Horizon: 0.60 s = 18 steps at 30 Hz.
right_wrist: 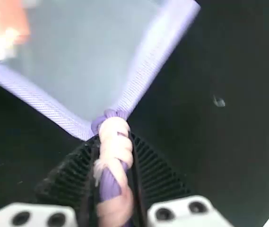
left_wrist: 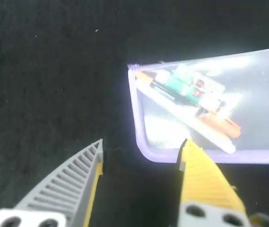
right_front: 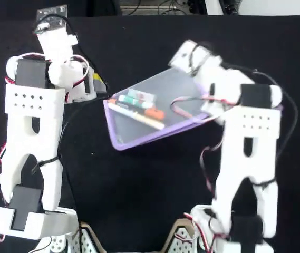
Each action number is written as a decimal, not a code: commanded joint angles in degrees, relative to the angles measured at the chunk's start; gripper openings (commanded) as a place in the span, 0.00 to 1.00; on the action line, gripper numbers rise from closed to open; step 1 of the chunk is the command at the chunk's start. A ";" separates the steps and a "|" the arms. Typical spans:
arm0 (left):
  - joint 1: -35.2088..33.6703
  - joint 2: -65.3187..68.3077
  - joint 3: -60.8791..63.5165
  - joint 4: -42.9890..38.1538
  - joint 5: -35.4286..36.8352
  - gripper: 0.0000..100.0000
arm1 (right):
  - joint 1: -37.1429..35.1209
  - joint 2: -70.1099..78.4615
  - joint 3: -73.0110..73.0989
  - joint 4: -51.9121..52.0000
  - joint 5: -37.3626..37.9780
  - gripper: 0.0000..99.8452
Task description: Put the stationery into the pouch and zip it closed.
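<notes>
Black desk (right_front: 139, 200) under everything, with dark cables (right_front: 139, 8) along the top edge of the high view. Near the centre of that view, lying skewed: clear pouch (right_front: 186, 89) with purple edging, one short end toward the left of the frame. Inside, bunched at that left end, seen through the clear wall: stationery (right_front: 139, 108), namely a white pen (right_front: 139, 117), an orange piece (right_front: 155, 112) and a green piece (right_front: 130, 100). At the pouch's right corner, a purple-and-pink cord pull (right_wrist: 113, 151), pinched between the right jaws, black ribbed fingers (right_wrist: 158, 179) clenched against both its sides. Left jaws released and spread wide over bare desk: grey finger (left_wrist: 73, 179) apart from the pouch, yellow finger (left_wrist: 205, 179) with its tip at the purple edging, contact impossible to judge. White left arm (right_front: 31, 132) down the left of the high view, white right arm (right_front: 247, 153) down the right.
</notes>
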 commanded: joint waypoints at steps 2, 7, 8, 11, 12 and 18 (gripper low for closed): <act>0.75 -1.32 1.89 0.26 -2.99 0.26 | -15.03 -10.07 -1.01 4.48 -9.32 0.01; 0.75 -8.70 8.13 0.18 -3.34 0.26 | -26.99 -14.46 -1.36 4.40 -17.23 0.01; 0.75 -11.16 9.54 -0.18 -3.43 0.26 | -28.57 -14.90 -1.36 3.87 -18.64 0.01; 0.13 -19.87 15.78 -3.78 -3.60 0.26 | -31.30 -15.69 -1.36 0.70 -23.12 0.01; 0.13 -22.95 18.51 -5.36 -4.48 0.26 | -31.65 -15.87 -1.27 -0.62 -24.44 0.01; 0.75 -40.70 39.52 -17.85 -9.41 0.26 | -34.73 -15.96 -1.36 -6.77 -29.01 0.01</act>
